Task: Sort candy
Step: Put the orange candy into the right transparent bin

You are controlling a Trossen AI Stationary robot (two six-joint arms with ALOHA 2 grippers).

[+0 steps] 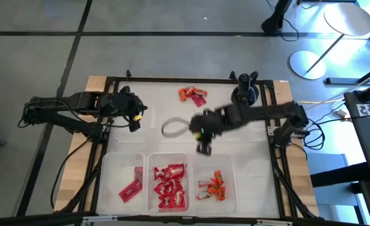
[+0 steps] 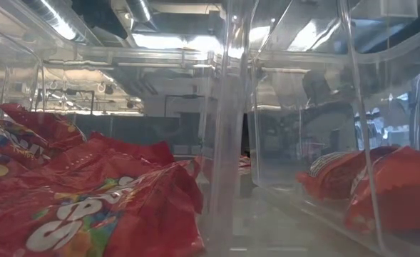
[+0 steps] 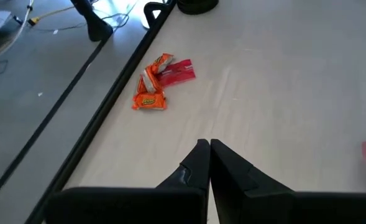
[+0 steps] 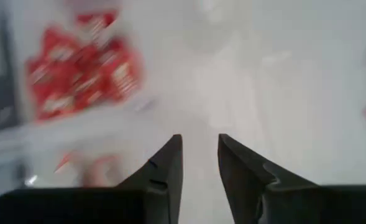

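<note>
Where the high view looks down, the right tool (image 1: 203,148) hangs released just beyond the bins (image 1: 170,183) at the surface's near edge; loose candy (image 1: 192,95) lies near the far edge. Low view: red packets (image 2: 88,200) fill a bin. Left wrist view: the left tool (image 3: 209,148) is clenched, empty. Right wrist view: fingers (image 4: 164,165) apart, nothing between.
</note>
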